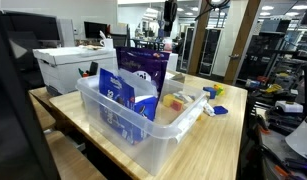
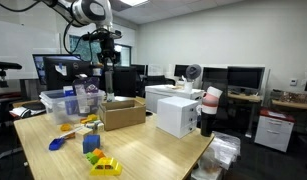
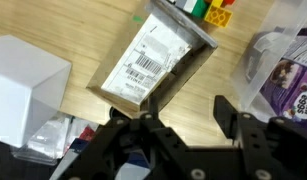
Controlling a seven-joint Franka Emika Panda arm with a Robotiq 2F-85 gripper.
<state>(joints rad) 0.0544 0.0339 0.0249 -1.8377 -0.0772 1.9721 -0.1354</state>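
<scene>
the gripper (image 3: 185,125) hangs released, empty, above the cardboard box (image 3: 153,60); in an exterior view the plastic bin (image 1: 133,140) hides that box.

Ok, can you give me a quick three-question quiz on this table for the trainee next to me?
1. True or false: in the wrist view the gripper has its jaws apart, with nothing between them.
2. What does the gripper hang over? A) the cardboard box with a barcode label; B) a keyboard; C) a stack of plates.
3. Fill in the blank: the purple bag stands inside the clear plastic ____.

Key: 1 true; 2 A; 3 bin.
</scene>
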